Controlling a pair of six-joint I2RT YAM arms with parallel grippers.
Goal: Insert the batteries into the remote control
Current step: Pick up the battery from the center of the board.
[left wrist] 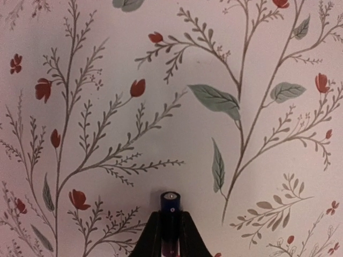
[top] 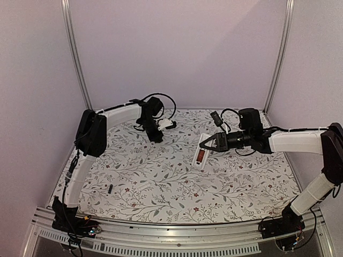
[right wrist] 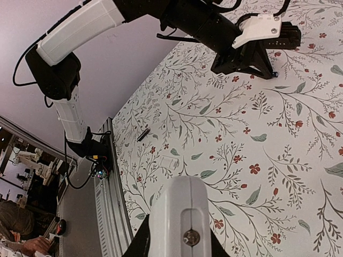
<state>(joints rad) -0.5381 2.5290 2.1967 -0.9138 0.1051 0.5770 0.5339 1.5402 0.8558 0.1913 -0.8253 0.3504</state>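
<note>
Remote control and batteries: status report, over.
Left gripper shut on one battery. Right gripper holding remote control. Second battery and white cover loose on table, away from both grippers.

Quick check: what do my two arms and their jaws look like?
They match: left arm and right arm have white tubular links between black joint housings, black bases, thin black cables looping near the wrists, and black tapered jaws.
</note>
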